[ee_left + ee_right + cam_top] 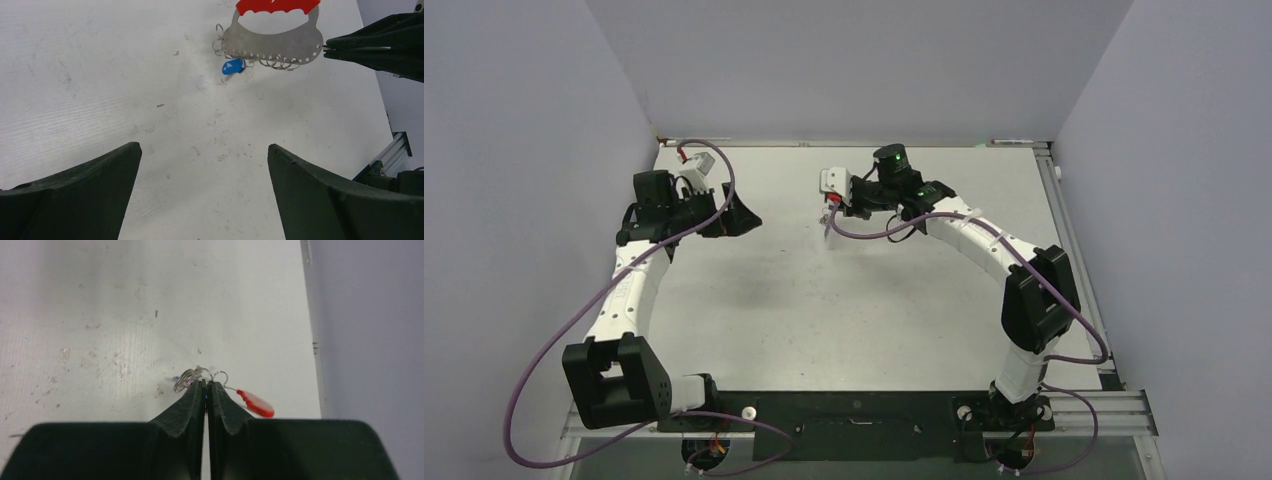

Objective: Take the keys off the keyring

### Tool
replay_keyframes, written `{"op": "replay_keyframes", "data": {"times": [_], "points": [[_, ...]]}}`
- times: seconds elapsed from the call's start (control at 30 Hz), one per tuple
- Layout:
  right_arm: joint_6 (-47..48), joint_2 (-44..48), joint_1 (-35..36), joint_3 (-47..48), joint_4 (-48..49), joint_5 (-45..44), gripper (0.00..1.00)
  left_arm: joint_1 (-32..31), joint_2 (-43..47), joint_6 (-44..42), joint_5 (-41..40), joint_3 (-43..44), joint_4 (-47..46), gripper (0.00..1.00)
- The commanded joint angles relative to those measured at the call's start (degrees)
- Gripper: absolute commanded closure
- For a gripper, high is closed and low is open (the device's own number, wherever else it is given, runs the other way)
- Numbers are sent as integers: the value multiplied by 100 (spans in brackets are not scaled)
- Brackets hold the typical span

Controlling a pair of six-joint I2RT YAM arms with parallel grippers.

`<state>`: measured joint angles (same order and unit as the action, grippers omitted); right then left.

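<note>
The left jaws stand spread wide and empty above the bare desk [100, 75], aimed at the keyring [272, 42] but well short of it. By my reading, the step in hand is presentation: one arm steadies the ring so the other can work a key free, and no key looks removed yet. The keyring sits ahead of the left jaws, toward the far middle of the desk. Its red band is uppermost and a silver plate lies below it, edged with small wire loops [277, 63]. The blue-headed key [233, 66] dangles from the loops at the plate's left end. Whether the key touches the desk I cannot tell. The next move probably calls for the left jaws to advance, narrow on that small blue head and draw it off its loop, which needs fine aim on so thin a piece. The right jaws are clenched tight on the plate's right-hand edge, with loops just left of the tips and the red band to their right.
</note>
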<state>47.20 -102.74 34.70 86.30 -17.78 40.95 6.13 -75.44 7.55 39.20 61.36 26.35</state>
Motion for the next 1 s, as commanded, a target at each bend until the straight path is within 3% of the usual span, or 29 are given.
{"op": "replay_keyframes", "data": {"times": [0.0,0.17,0.37,0.63,0.97], "points": [[-756,500,32,-107,1382,167,95,21,367,76,521,-96,-1010,4],[-989,682,74,51,1720,300,95,20,595,-130,776,-212,-1604,4],[-826,764,125,563,1285,712,95,-30,572,-399,1065,18,-1698,4],[230,1081,263,686,756,1419,95,-508,817,-628,1317,-443,-2242,4],[707,1322,377,979,525,1820,95,-1206,832,242,1161,-1094,-4005,4]]}}
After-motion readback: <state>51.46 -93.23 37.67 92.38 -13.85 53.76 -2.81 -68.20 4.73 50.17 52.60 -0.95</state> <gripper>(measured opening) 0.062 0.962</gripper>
